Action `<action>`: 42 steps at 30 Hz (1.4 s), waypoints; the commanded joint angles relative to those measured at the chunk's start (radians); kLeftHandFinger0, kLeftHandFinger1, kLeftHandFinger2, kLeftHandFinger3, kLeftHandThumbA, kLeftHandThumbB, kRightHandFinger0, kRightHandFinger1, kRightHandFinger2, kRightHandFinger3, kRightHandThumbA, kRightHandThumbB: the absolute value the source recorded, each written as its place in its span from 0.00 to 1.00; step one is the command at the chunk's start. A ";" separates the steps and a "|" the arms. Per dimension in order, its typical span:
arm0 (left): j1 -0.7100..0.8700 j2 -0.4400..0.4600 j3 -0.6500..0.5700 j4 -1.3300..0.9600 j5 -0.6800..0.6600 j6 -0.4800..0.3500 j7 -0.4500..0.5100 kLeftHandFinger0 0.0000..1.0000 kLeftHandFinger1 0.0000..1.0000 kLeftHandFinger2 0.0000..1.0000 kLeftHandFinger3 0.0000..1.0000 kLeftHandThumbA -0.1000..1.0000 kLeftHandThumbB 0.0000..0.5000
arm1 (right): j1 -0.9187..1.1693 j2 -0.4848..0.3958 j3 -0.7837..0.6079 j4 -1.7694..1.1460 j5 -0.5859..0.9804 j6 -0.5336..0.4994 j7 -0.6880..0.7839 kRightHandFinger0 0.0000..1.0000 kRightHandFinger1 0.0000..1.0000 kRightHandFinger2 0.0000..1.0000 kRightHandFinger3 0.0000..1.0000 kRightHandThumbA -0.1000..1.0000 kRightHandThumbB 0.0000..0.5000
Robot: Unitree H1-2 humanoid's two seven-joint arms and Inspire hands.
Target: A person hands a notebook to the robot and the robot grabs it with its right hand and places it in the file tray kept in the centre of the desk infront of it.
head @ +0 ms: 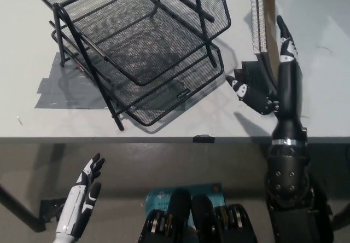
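We see our right hand (269,73) over the tabletop (164,128), fingers spread apart around the upright notebook (263,24) at far right, not clamped on it. The file tray (136,46) sits left of it. Our left hand (82,196) rests open, near left.

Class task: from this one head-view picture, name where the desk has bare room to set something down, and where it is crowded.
Bare desk lies right of the right hand, and along the front edge left of the file tray, below the grey tape patch. It is crowded between the tray and the upright notebook, where the right hand reaches. The left hand rests just short of the desk's front edge.
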 commanded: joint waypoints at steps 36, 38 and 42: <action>-0.049 0.022 0.005 -0.022 -0.008 -0.005 0.006 1.00 1.00 1.00 1.00 1.00 0.69 | -0.305 -0.105 -0.006 0.414 -0.059 -0.158 -0.447 0.00 0.00 0.01 0.00 0.90 0.00; -0.054 0.023 0.005 -0.011 -0.008 -0.014 0.008 1.00 1.00 1.00 1.00 1.00 0.70 | -0.305 -0.104 -0.010 0.413 -0.052 -0.164 -0.454 0.00 0.00 0.01 0.01 0.90 0.00; -0.052 0.026 0.005 -0.023 -0.005 0.006 0.003 1.00 1.00 1.00 1.00 1.00 0.72 | -0.303 -0.103 -0.019 0.400 -0.039 -0.169 -0.468 0.00 0.00 0.02 0.01 0.95 0.01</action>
